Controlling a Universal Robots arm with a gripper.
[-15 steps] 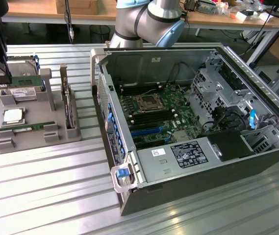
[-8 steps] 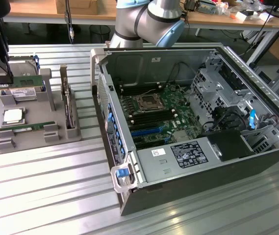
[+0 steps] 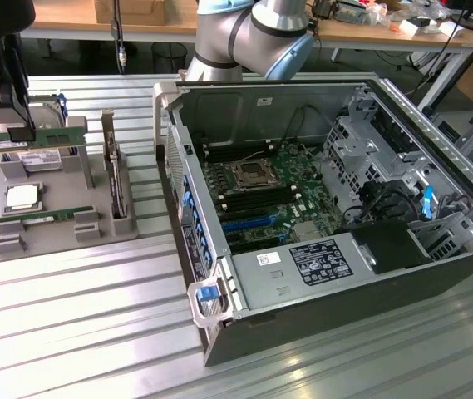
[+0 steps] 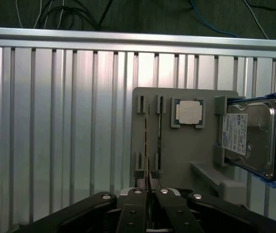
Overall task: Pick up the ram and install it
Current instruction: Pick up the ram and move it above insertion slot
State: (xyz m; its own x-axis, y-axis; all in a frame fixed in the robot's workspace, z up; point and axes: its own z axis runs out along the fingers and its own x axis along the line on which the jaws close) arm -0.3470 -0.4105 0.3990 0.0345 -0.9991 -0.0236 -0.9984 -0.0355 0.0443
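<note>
At the grey tray's (image 3: 53, 241) edge, the tool (image 3: 16, 133) clamps the ram (image 3: 53, 131); a tilted hold could snag it on the tray.

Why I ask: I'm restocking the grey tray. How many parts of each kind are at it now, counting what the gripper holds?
Ram sticks: 2, the ram in the gripper and a second stick in the tray
Processor chip: 1
Hard drive: 1
Expansion card: 1
Total: 5

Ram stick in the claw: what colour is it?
Green; the ram shows it best in the exterior view.
</note>
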